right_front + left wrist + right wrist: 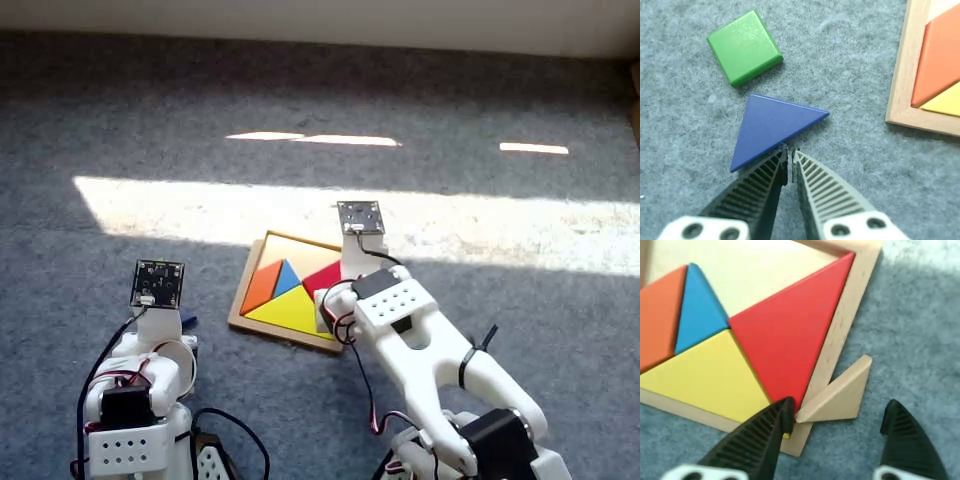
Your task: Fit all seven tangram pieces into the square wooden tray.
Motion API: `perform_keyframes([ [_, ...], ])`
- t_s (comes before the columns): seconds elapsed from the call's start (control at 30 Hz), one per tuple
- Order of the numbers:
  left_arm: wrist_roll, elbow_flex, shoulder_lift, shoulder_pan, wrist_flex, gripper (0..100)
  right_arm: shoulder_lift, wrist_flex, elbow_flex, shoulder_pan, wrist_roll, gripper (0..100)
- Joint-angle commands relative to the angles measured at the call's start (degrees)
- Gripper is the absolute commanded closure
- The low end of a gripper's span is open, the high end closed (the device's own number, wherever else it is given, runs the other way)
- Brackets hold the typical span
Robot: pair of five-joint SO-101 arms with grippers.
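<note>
The square wooden tray (252, 262) lies on grey carpet and holds a red triangle (790, 330), a yellow triangle (710, 375), a light blue triangle (697, 310) and an orange piece (657, 325). A plain wooden triangle (837, 395) rests partly on the tray's rim (850, 315). My right gripper (840, 410) is open around it, one finger (775, 425) over the tray's corner. My left gripper (789, 151) is shut, with its tips at the edge of a dark blue triangle (772, 127). A green square (745, 47) lies just beyond it.
Part of the tray floor (765, 270) is bare wood. The tray's edge (900, 90) lies a short way to the side of the dark blue triangle. Open carpet (450, 170) with a sunlit band stretches behind the tray.
</note>
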Motion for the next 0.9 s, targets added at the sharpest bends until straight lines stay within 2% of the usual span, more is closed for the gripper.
perform_keyframes([
  [0.0,-0.4,1.1,-2.3,-0.7,0.4,96,1.1,-1.4,0.2,-0.4,-0.1,72.8],
  [0.2,-0.4,1.1,-2.3,-0.7,0.4,96,1.1,-1.4,0.0,-0.1,4.9,82.5],
  [0.67,-0.4,1.1,-2.3,-0.7,0.4,96,1.0,-1.0,0.2,0.0,5.5,83.4],
  [0.87,-0.4,1.1,-2.3,-0.7,0.4,96,1.0,-1.0,0.3,3.0,6.4,93.0],
])
